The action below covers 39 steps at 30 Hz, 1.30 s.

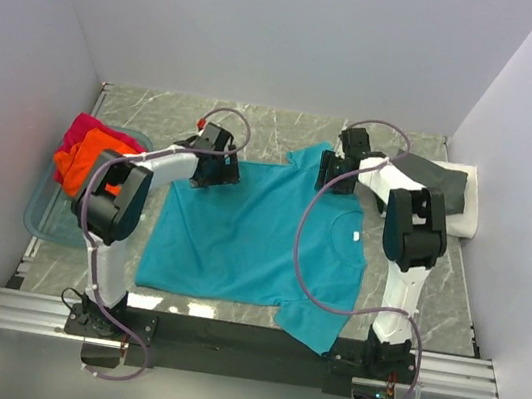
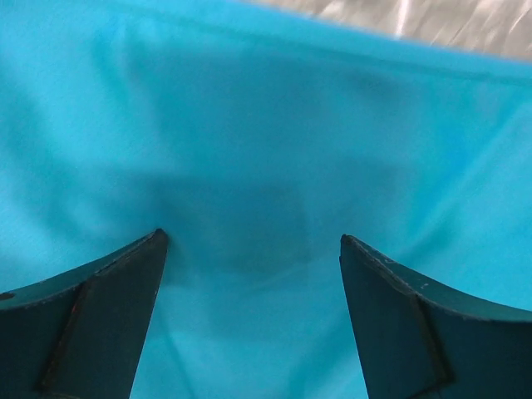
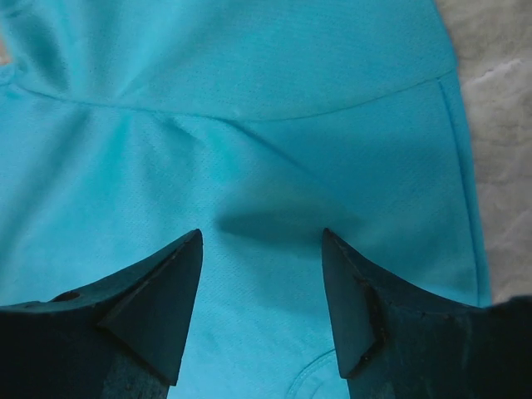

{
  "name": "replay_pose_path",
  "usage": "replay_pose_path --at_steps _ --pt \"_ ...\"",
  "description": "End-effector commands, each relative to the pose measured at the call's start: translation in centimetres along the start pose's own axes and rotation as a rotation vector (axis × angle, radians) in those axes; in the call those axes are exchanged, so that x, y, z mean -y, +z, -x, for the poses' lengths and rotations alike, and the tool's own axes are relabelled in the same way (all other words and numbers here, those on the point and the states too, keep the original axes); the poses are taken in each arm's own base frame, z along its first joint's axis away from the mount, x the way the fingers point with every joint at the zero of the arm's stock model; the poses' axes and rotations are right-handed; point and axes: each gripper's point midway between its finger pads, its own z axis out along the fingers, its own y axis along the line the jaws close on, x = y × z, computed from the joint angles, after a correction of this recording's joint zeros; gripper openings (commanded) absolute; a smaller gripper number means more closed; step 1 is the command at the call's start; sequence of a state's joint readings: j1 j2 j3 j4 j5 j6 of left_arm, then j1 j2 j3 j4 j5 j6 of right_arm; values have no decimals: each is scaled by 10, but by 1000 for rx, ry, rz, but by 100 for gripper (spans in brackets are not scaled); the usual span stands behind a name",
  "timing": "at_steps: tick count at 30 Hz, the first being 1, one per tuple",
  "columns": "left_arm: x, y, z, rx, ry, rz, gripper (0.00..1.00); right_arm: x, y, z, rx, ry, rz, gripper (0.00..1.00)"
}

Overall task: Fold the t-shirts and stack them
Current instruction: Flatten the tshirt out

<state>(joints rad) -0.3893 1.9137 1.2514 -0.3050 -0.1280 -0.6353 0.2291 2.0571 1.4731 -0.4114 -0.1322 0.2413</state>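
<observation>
Left wrist, teal t-shirt beneath parted jaws, right likewise

Overhead light is falling bright and even. My left wrist view is running soft: the teal t-shirt is blurring, the table beyond smearing into pale glare, a dim shadow lying ahead of my left gripper. My right wrist view is showing crisper weave, a darker shadow sitting at my right gripper.

Top view: high behind near edge, facing down over counter.
Wrist views: close above teal t-shirt, also seen from top.
</observation>
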Motion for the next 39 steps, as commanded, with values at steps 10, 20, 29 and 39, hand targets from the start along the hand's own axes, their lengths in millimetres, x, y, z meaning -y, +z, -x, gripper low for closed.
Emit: replay_pose_path --at_steps 10,20,29,39 --pt "9 33 22 -28 -1 -18 91 33 4 33 -26 -22 -257 63" --pt "14 44 51 -12 -13 -33 91 40 19 57 -33 -46 -324 64" --pt "21 49 69 1 -16 -49 90 43 20 80 2 -47 -353 67" --pt "43 -39 136 317 -37 -139 90 7 2 110 104 -33 -135 68"
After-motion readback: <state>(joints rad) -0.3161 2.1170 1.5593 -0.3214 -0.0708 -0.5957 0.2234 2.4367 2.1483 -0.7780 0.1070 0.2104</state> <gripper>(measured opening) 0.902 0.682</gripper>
